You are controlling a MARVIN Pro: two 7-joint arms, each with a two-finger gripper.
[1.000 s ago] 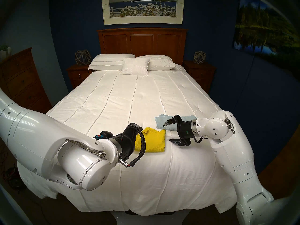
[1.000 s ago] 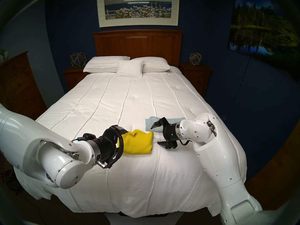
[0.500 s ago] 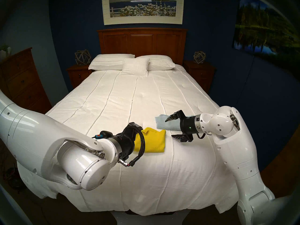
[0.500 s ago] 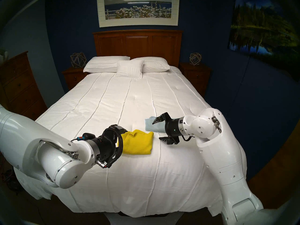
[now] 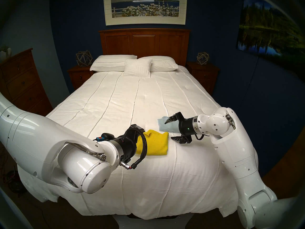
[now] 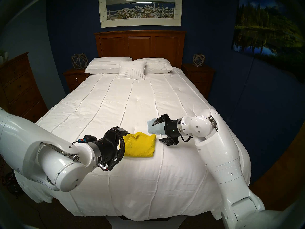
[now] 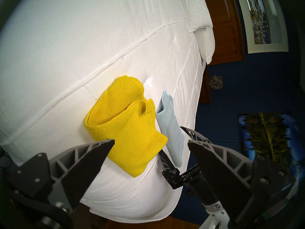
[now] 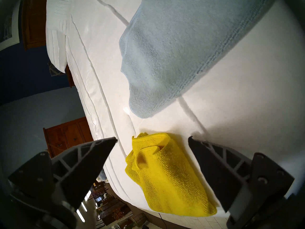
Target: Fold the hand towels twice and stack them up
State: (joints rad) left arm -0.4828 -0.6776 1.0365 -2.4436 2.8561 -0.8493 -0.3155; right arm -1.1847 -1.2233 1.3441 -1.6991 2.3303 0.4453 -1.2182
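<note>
The yellow towel (image 5: 155, 143) lies folded on the white bedspread (image 5: 132, 108) near the foot of the bed, one loose corner turned up at its far left. It also shows in the left wrist view (image 7: 128, 134) and the right wrist view (image 8: 168, 179). The light blue towel (image 5: 170, 127) lies folded just beyond it to the right and also shows in the right wrist view (image 8: 173, 50). My left gripper (image 7: 151, 141) is open and empty, at the yellow towel's left end. My right gripper (image 5: 168, 130) is open and empty, just right of the yellow towel, its upper finger over the blue towel.
Three white pillows (image 5: 135, 65) lie at the wooden headboard (image 5: 144, 42). Nightstands (image 5: 79, 75) flank the bed and a dresser (image 5: 21, 80) stands at the left. The bed's foot edge drops off just below the towels.
My right gripper rose a little, swung right, then came back left toward the towels, staying open. The left arm and both towels have not moved.
</note>
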